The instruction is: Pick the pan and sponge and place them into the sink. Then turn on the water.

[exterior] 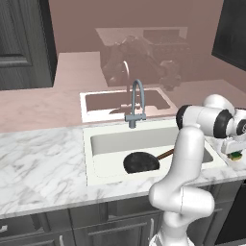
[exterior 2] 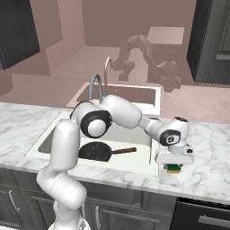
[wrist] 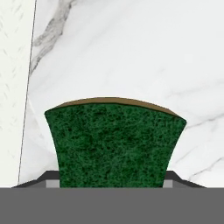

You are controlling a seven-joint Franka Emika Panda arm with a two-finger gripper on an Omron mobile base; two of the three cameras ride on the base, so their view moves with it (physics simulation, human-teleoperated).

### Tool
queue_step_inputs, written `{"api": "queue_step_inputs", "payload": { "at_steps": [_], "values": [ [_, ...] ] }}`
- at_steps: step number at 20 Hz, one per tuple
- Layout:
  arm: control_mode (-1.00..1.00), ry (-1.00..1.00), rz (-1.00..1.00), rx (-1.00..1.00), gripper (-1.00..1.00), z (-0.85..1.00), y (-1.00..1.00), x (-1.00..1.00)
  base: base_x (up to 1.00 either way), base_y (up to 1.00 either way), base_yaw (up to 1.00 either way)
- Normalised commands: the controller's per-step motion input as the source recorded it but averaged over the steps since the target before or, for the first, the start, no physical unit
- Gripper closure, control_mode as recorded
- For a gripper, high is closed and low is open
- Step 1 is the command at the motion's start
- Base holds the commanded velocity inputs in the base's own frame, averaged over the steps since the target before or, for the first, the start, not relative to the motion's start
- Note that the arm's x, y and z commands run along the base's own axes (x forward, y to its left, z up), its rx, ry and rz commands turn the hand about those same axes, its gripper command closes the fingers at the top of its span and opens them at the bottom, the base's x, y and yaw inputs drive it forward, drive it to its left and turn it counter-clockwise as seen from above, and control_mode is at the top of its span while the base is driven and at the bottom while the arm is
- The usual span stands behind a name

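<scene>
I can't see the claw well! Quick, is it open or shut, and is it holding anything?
Gripper: down around the sponge on the counter; it has shut on it and is holding it.

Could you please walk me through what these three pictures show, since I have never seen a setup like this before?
This is a rendered kitchen with a white robot arm on a base. Two pictures come from cameras behind the arm, to its left and right; the third looks along its hand. The pan already lies in the sink, below a grey faucet with no water visible. On the marble counter right of the sink, the gripper is down over the sponge. In the hand view the sponge's green face sits between the fingers, gripped.
</scene>
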Motion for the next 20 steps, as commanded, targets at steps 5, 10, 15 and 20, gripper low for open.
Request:
{"api": "queue_step_inputs", "payload": {
  "at_steps": [5, 10, 15, 20],
  "values": [
    [-1.0, -0.01, 0.0, 0.02, 1.0, 0.24, -0.01, -0.08, 0.0, 0.0, 0.0],
    [-1.0, -0.02, 0.03, 0.04, 1.0, 0.44, 0.03, -0.06, 0.0, 0.0, 0.0],
    [-1.0, -0.04, 0.06, 0.02, 1.0, 0.43, 0.12, -0.05, 0.0, 0.0, 0.0],
    [-1.0, -0.02, 0.06, 0.01, 1.0, 0.44, 0.16, -0.05, 0.0, 0.0, 0.0]
  ]
}}
